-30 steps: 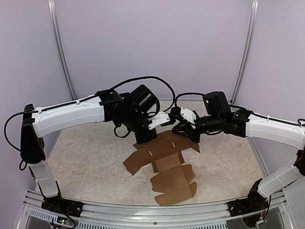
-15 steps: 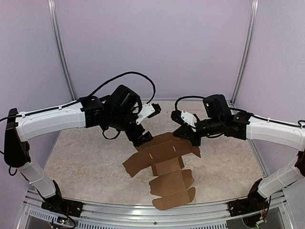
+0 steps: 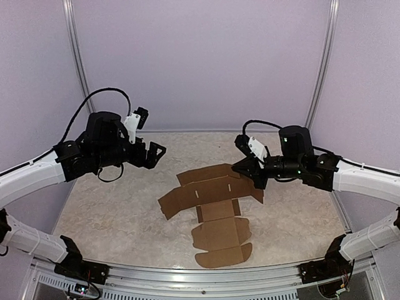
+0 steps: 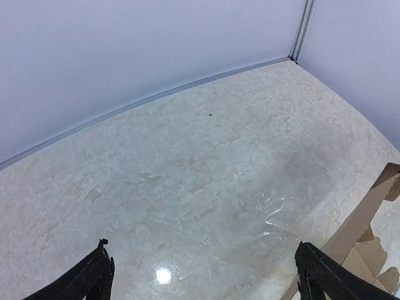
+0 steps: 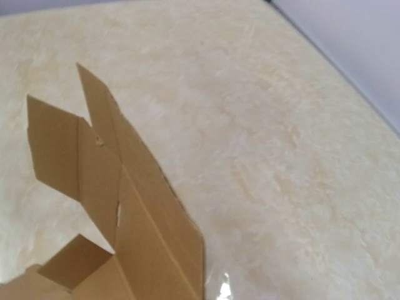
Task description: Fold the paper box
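Note:
The paper box lies in the middle of the table as a flat brown die-cut sheet with creased panels and rounded flaps. My right gripper is shut on the sheet's back right edge, and that panel stands tilted up from the table. Its fingers are out of frame in the right wrist view. My left gripper hangs open well to the left of the sheet, nothing between its fingers. Below it is bare table, with only a corner of the paper box at the right edge.
The marbled tabletop is closed in by purple walls with metal posts at the back left and back right. A metal rail runs along the near edge between the arm bases.
My left gripper opened, let go of the sheet's back left part and swung away to the left. The right gripper closed fully at the back right edge, and the sheet shifted slightly.

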